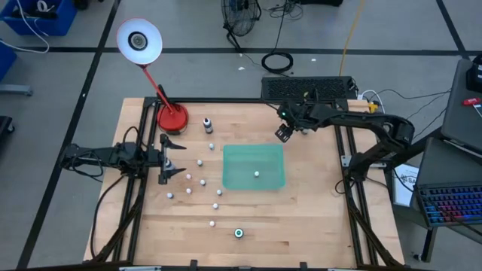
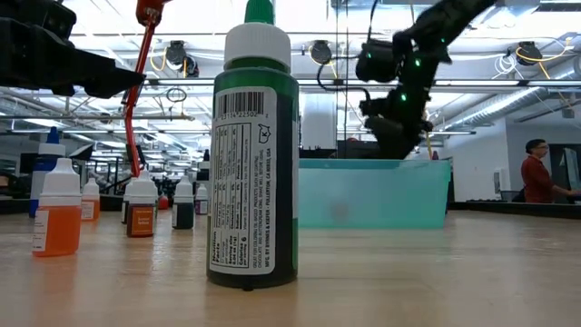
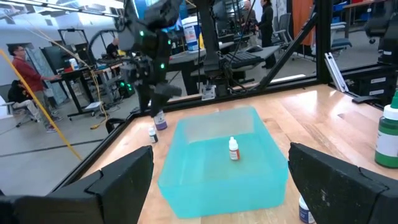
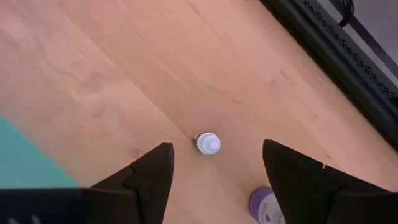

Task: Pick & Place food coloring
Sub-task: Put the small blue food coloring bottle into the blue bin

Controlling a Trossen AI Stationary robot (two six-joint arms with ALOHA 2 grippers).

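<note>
- Teal bin point(image 1: 233, 178) sat mid-table point(image 1: 316, 218); it held one small white-capped bottle point(image 1: 257, 174), upright, toward its right half. Nothing else showed inside.
- In my left wrist view that bottle point(image 3: 233, 150) stood on the bin point(image 3: 186, 180) floor, apart from the walls.
- Rest of the food coloring lay outside the bin: a loose scatter of small bottles point(image 1: 202, 181) on the wood left of it, well apart from each other.
- Larger dark bottle point(image 1: 207, 124) stood beside the red lamp base point(image 1: 172, 118), behind the bin.
- Green-capped bottle point(image 1: 239, 233) stood alone near the front edge; in the low view it point(image 2: 253, 154) was upright, closest to the camera.
- My left end effector point(image 1: 175, 156) hovered left of the scatter, fingers spread, released, holding nothing.
- My right end effector point(image 1: 284, 132) hung above the table just behind the bin's back right corner, fingers point(image 4: 146, 180) apart, released, empty.
- Right wrist view: a white-capped bottle point(image 4: 207, 143) stood on bare wood between my fingers, below them; a purple-topped bottle point(image 4: 266, 204) nearby.
</note>
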